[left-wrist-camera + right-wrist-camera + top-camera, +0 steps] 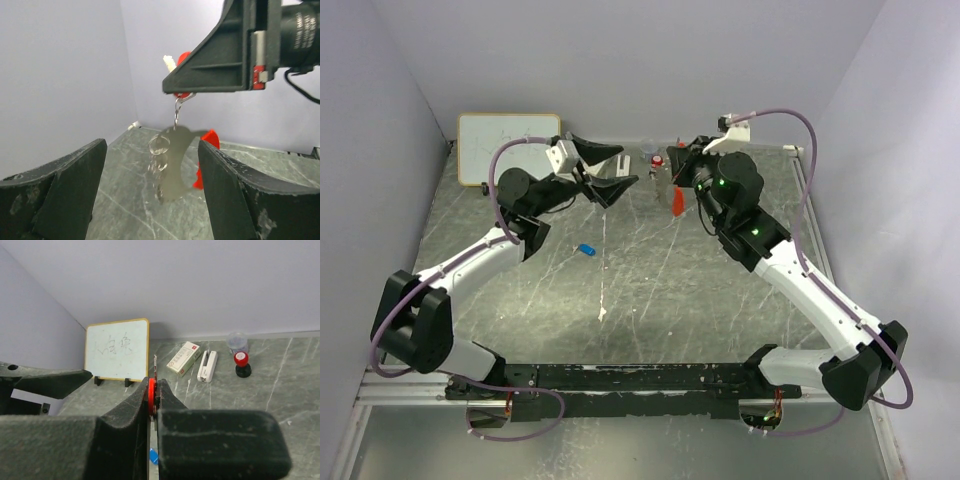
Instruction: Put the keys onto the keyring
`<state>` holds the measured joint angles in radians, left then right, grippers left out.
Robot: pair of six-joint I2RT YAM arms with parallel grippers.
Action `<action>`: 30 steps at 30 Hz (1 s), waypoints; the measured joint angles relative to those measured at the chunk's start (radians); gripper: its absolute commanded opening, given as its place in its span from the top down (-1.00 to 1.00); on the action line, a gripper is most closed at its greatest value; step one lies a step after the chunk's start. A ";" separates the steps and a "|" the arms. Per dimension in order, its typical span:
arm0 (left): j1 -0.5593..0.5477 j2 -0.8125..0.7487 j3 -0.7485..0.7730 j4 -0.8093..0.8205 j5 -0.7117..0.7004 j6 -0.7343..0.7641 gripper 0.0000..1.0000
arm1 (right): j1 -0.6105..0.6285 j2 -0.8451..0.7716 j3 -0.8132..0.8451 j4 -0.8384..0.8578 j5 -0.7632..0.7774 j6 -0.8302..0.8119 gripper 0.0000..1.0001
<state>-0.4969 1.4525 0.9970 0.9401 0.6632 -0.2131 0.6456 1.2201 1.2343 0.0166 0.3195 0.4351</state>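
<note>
My right gripper (677, 183) (155, 390) is shut on the red key (151, 396), whose thin silver blade pokes up past the fingertips. The keyring (677, 203) hangs from it above the table. In the left wrist view the keyring's thin ring (159, 145), grey strip (175, 167) and red strap (209, 142) dangle blurred under the right gripper (181, 75). My left gripper (606, 169) (150, 195) stands open just left of the keyring, its jaws stopping short of it. The blue key (586, 249) (153, 456) lies on the table.
A small whiteboard (508, 148) (117, 350) stands at the back left. Along the back wall sit a white box (184, 358), a white stapler (207, 366), a red-and-black bottle (659, 160) (241, 364) and a clear jar (238, 341).
</note>
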 measured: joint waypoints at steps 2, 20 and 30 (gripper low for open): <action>0.006 -0.011 -0.009 -0.022 -0.018 0.009 -0.84 | 0.000 0.000 0.014 -0.010 0.008 -0.014 1.00; 0.009 0.026 0.124 -0.207 0.005 0.079 -0.71 | 0.000 0.001 0.043 -0.046 0.028 -0.079 1.00; -0.003 0.098 0.196 -0.294 0.099 0.093 -0.65 | 0.000 0.008 0.051 -0.045 0.005 -0.084 1.00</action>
<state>-0.5003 1.5505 1.1927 0.6460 0.7620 -0.1196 0.6456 1.2278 1.2858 -0.0288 0.3248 0.3508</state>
